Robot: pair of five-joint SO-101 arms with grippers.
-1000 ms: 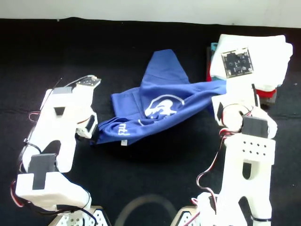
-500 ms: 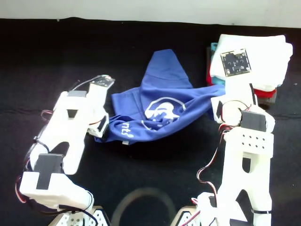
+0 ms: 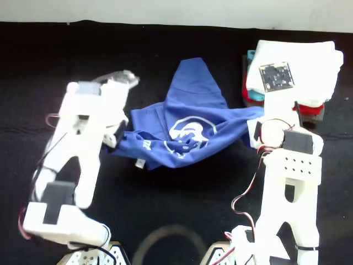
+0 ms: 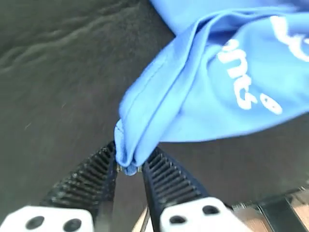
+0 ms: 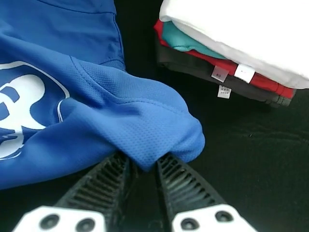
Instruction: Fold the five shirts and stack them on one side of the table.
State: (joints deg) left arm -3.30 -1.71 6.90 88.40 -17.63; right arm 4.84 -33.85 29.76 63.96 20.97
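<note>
A blue shirt [image 3: 187,130] with a white print lies bunched across the middle of the black table [image 3: 182,187], held up at both ends. My left gripper [image 4: 129,169] is shut on the shirt's left edge [image 4: 126,152], pinching a folded hem; in the high view the left gripper [image 3: 116,141] sits at the shirt's left end. My right gripper [image 5: 142,169] is shut on a fold of the blue shirt [image 5: 145,130] at its right end, with the right gripper [image 3: 256,130] beside the stack. A stack of folded shirts [image 3: 298,66], white on top, stands at the far right.
The stack [image 5: 231,43] shows white, teal, red and dark layers with small tags, close beside the right gripper. Bare black cloth lies in front of the shirt and at the far left [image 3: 44,66]. The table's far edge meets a pale wall [image 3: 165,11].
The left arm has lifted and swung toward the far side and the middle with the shirt's left end. The shirt is now more bunched. The right arm has hardly moved.
</note>
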